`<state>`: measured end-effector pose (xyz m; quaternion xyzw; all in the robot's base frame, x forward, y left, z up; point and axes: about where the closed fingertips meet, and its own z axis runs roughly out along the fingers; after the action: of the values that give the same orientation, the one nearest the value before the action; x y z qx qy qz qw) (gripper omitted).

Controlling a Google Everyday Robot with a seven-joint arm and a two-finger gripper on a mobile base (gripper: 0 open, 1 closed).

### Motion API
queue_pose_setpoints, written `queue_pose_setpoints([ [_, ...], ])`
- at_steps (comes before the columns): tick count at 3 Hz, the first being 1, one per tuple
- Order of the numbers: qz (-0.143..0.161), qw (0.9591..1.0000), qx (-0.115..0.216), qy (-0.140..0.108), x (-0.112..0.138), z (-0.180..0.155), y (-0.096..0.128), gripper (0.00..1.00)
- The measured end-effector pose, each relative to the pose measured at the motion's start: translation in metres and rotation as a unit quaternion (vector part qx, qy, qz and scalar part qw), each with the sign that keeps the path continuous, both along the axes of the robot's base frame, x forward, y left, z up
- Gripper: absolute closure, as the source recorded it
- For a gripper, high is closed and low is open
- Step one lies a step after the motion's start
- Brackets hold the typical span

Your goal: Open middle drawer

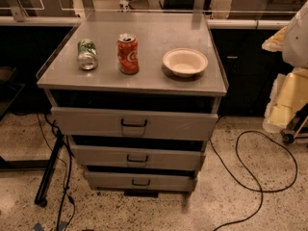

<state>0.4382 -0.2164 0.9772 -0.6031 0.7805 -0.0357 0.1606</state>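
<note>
The grey metal cabinet (132, 83) stands in the middle of the camera view with three drawer fronts stacked below its top. The middle drawer (96, 156) is the middle-sized front, with a small black handle (137, 159) at its centre. It sits under the tallest top drawer (86, 121) and above the narrowest bottom drawer (108, 180). A dark gap shows above each front. None of the fronts juts out beyond the others. My right gripper is in view at the right edge, and nothing touches the handle.
On the cabinet top stand a red soda can (128, 54) and a white bowl (185, 61), and a green can (87, 54) lies on its side. A black cable (260, 177) loops on the floor at the right. A black stand leg (50, 170) and cords are at the left. My white and yellowish right gripper fills the right edge.
</note>
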Motion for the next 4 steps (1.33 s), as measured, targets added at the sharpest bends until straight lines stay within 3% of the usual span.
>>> queue_pose_setpoints([
  [1, 0.0, 1.0, 0.0, 0.0, 0.0, 0.0, 0.0, 0.0],
  [2, -0.005, 0.9999, 0.012, 0.0, -0.015, -0.016, 0.008, 0.0],
  [3, 0.001, 0.9995, 0.009, 0.032, -0.04, -0.079, 0.029, 0.0],
  [4, 0.001, 0.9995, 0.009, 0.031, -0.039, -0.078, 0.029, 0.0],
])
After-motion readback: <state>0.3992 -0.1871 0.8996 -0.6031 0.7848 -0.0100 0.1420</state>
